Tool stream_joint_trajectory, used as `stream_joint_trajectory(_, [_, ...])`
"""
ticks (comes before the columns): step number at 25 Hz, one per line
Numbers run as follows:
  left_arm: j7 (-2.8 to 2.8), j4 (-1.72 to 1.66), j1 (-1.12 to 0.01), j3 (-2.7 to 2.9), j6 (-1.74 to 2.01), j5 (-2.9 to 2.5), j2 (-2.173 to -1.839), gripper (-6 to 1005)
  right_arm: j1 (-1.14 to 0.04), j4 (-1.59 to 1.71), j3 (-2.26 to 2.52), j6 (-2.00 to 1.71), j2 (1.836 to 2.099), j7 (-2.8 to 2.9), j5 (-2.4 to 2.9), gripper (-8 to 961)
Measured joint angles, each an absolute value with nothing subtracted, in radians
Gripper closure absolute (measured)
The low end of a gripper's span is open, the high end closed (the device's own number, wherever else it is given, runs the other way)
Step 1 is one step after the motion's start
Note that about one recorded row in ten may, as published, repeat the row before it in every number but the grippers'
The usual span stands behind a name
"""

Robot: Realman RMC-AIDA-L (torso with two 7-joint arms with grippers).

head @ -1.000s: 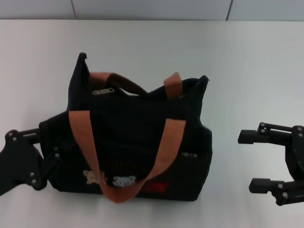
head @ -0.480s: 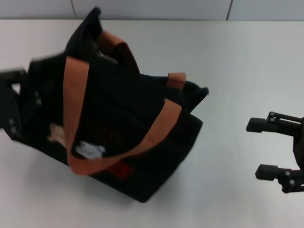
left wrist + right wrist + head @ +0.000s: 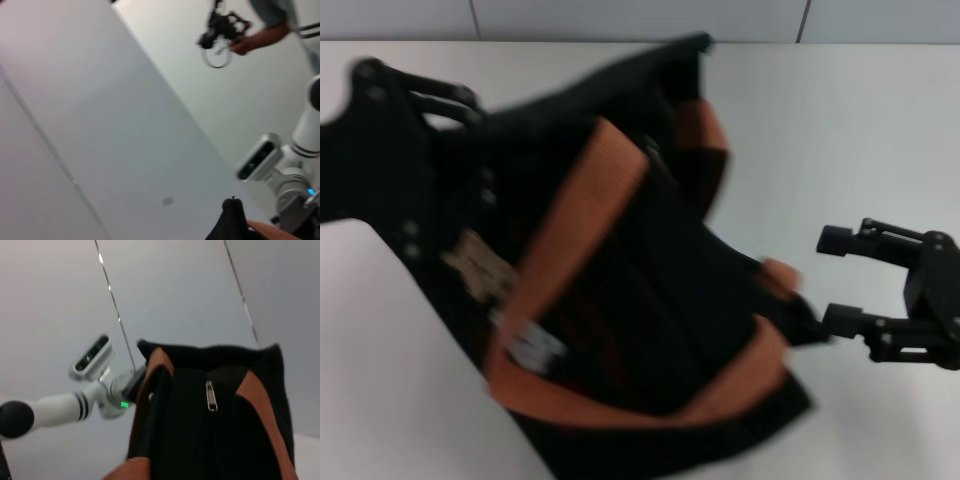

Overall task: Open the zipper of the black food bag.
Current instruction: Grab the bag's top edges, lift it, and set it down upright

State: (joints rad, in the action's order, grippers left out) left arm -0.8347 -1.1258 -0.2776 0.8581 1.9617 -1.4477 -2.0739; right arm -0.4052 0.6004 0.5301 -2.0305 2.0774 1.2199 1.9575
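Note:
The black food bag (image 3: 650,300) hangs tilted above the white table (image 3: 880,130), one end raised at the upper left and its orange-brown handles (image 3: 570,240) sagging across the front. My left gripper (image 3: 415,115) is at that raised end and carries the bag by it. My right gripper (image 3: 836,280) stands open at the right, its lower finger close to the bag's low corner. The right wrist view faces the bag's (image 3: 220,415) top rim, where the zipper's silver pull tab (image 3: 211,395) hangs and the zipper looks closed. A bag corner (image 3: 230,222) shows in the left wrist view.
Grey wall panels (image 3: 620,18) run behind the table. A person holding a camera rig (image 3: 225,30) stands beyond, in the left wrist view. My white left arm (image 3: 65,407) shows past the bag in the right wrist view.
The left gripper has swung the bag's left end up and back, lifting and tilting the bag toward the right. The right gripper has shifted slightly left, nearer the bag's low corner.

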Motion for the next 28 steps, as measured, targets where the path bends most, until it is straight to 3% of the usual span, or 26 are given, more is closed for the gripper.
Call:
stream_joint_trajectory(6, [-0.667, -1.155, -0.253, 1.012, 1.937, -1.444, -2.078, 857, -0.442, 0.563, 0.559, -2.008, 2.078, 1.227, 1.973, 115])
stream_joint_trajectory(17, [-0.634, -1.157, -0.25, 1.02, 1.913, -1.411, -2.077, 858, -0.492, 0.612, 0.81, -1.84, 2.08, 1.39, 2.02, 222])
stream_joint_trajectory(25, [-0.613, -1.155, -0.271, 1.069, 1.907, -1.404, -2.078, 858, -0.632, 0.519, 1.032, -1.54, 2.092, 1.45, 1.934, 422])
stream_joint_trajectory(28, [-0.596, -1.143, -0.276, 1.116, 1.882, -1.401, -2.079, 857, -0.664, 0.512, 1.144, -1.422, 2.093, 1.449, 1.833, 457])
